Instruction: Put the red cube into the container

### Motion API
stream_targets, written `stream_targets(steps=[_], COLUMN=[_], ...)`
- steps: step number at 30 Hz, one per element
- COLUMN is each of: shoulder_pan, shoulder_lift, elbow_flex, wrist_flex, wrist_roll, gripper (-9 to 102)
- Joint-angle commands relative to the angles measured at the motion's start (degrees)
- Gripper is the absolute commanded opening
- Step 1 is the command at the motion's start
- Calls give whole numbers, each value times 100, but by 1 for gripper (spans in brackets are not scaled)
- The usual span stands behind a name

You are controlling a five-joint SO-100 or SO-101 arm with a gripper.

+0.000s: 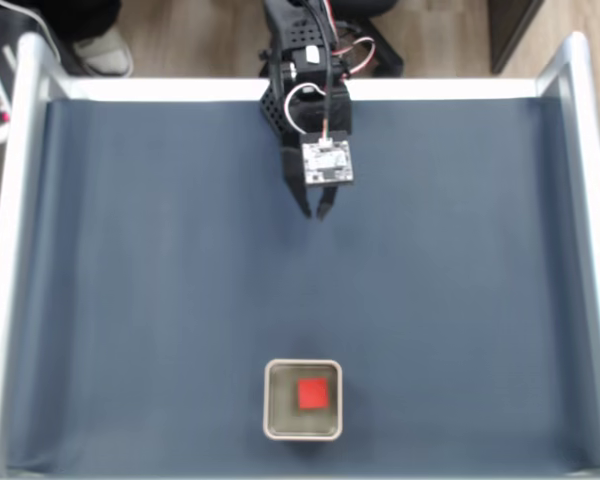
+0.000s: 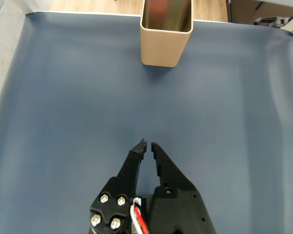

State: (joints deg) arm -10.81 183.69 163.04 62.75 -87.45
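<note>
In the fixed view the red cube point(image 1: 313, 394) lies inside the container point(image 1: 271, 400), a square tin with a pale rim near the mat's front edge. My gripper point(image 1: 313, 212) hangs far from it near the back of the mat, its black fingers almost together with nothing between them. In the wrist view the gripper point(image 2: 147, 143) points toward the container point(image 2: 165, 46), which stands at the top of the picture with a reddish tint on its inner wall.
A dark blue mat point(image 1: 160, 280) covers the table inside a white raised frame point(image 1: 10, 250). The arm's base point(image 1: 300, 50) stands at the back edge. A shoe point(image 1: 105, 50) and wooden floor lie beyond the frame.
</note>
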Motion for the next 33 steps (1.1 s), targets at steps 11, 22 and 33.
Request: stream_targets(steps=[11,22,33], shoulder_pan=[422,334,334], shoulder_lift=[624,844,853], elbow_flex=[1433,1626,1626], wrist_flex=[-519,-79,984], wrist_roll=[-18,272,343], gripper=[0,0,0])
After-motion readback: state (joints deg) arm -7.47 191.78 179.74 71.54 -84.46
